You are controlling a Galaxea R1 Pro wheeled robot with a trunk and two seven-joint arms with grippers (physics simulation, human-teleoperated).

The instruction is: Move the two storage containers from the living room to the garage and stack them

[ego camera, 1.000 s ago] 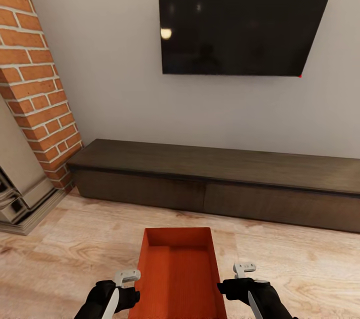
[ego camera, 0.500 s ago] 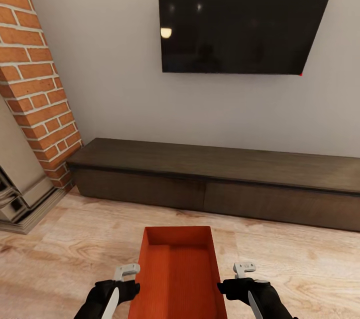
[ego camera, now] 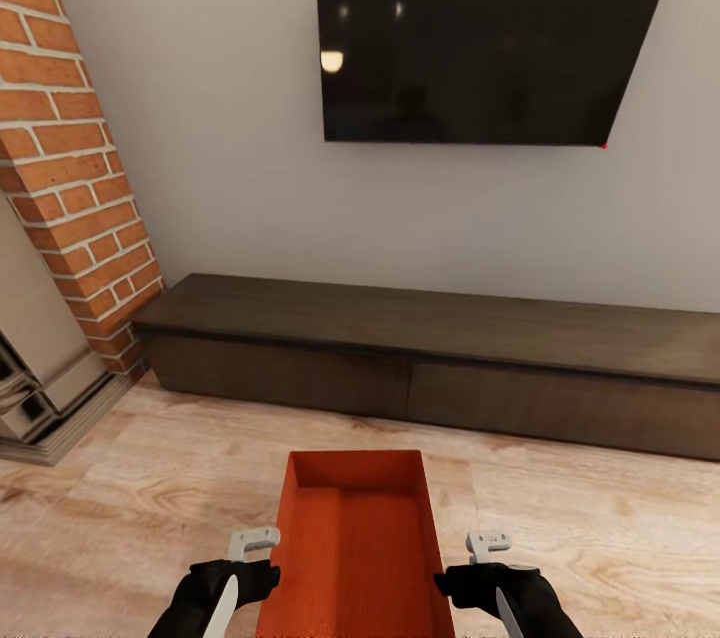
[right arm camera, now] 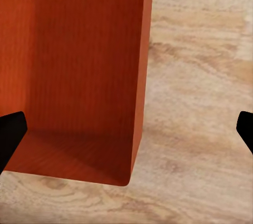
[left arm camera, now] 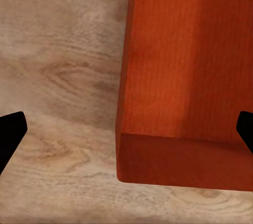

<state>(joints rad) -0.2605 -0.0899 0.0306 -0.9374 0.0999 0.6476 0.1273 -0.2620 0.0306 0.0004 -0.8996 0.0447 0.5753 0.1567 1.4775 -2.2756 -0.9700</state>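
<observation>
Flanking the light, stiff, thin-walled storage container (ego camera: 355,548), your left hand (ego camera: 243,570) and right hand (ego camera: 492,568) are spreading open; squeeze its long sides.

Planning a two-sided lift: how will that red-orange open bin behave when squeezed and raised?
The red-orange rectangular open bin has thin straight walls, so they may flex inward. Empty, it probably is light. Its flat sides look smooth, so the left pincer and right pincer might slip.

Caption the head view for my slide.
Red-orange storage container resting between both end effectors on wood-plank floor, facing wall TV.
</observation>
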